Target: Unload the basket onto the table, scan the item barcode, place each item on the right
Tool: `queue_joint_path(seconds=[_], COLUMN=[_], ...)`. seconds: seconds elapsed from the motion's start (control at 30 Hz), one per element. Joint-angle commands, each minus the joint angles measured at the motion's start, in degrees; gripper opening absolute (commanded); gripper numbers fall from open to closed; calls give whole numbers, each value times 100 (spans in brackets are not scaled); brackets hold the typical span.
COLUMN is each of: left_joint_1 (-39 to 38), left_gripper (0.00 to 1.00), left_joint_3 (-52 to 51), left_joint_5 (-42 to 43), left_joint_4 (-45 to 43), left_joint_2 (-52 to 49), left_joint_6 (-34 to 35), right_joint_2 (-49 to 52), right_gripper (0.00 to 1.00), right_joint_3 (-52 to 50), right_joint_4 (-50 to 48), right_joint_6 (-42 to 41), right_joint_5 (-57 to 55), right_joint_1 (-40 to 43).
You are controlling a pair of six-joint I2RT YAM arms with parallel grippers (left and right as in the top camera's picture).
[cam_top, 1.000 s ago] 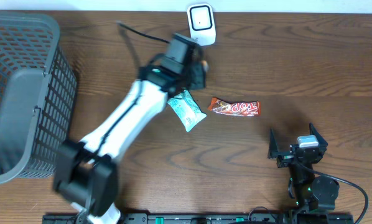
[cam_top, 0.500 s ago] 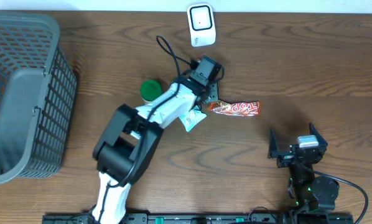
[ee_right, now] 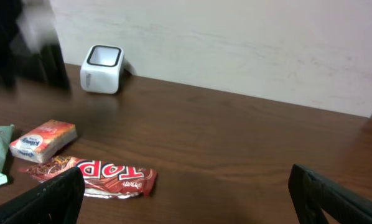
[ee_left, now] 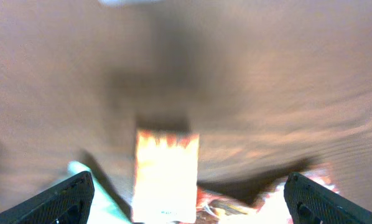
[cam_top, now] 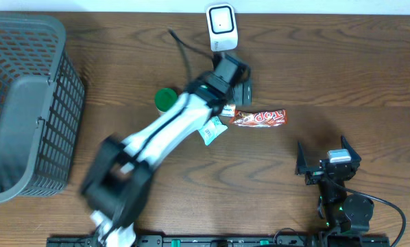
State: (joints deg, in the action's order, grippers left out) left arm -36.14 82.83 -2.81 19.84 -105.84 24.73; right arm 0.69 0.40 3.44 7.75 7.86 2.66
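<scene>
**Two claws open, orange pack lying loose near the scanner**

Both arms have empty claws. The left gripper [cam_top: 238,88] is stretched out close to the white scanner [cam_top: 221,27], its fingers spread wide with nothing between them. The right gripper [cam_top: 326,162] sits well apart at the near edge of the table [cam_top: 356,75], also spread wide and empty.

The small orange pack [ee_right: 44,140], which I take to be the item to scan, lies flat on the wood. It touches or nearly touches the end of the TOP bar [cam_top: 260,119], and a green-and-white sachet [cam_top: 210,130] is just beside it. My guess is that this is the release step. The next move would be to draw the arm back and leave the pack lying on the table.

From above, the arm hides most of the pack, though the green lid [cam_top: 166,99] and grey basket [cam_top: 27,41] show only there. The left wrist camera is blurred but puts the pack directly ahead, between the fingertips. The right wrist camera gives the clearest side view, with the pack resting on the table and the scanner standing beyond it.
</scene>
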Motion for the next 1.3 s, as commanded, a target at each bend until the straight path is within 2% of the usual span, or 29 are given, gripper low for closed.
queue_joint_path(seconds=[0.0, 0.13, 0.23, 0.4, 0.57, 1.1, 1.27], left_joint_1=[138, 459, 960, 2026, 2621, 2734, 2734], left_gripper=[98, 98, 98, 98, 98, 98, 98], left_joint_3=[111, 111, 109, 109, 109, -109, -109], left_joint_5=[-566, -595, -997, -1163, -1169, -1139, -1137], left_joint_4=[114, 439, 739, 1215, 1355, 1864, 1961], left_joint_2=[1364, 2579, 3331, 4306, 4994, 5963, 6035], left_joint_6=[-1115, -2396, -2892, -2903, -2920, -2892, -2590], right_joint_2=[-31, -31, -31, -31, -31, -31, -31], right_gripper=[99, 99, 99, 99, 99, 99, 99], right_joint_3=[-9, -9, -9, -9, -9, -9, -9], right_joint_4=[22, 22, 22, 22, 22, 22, 22], right_joint_6=[-85, -85, -85, -85, -85, -85, -85], right_joint_5=[-9, -7, -9, -9, -7, -7, -7], right_joint_1=[-50, -50, -50, -50, -50, -50, -50])
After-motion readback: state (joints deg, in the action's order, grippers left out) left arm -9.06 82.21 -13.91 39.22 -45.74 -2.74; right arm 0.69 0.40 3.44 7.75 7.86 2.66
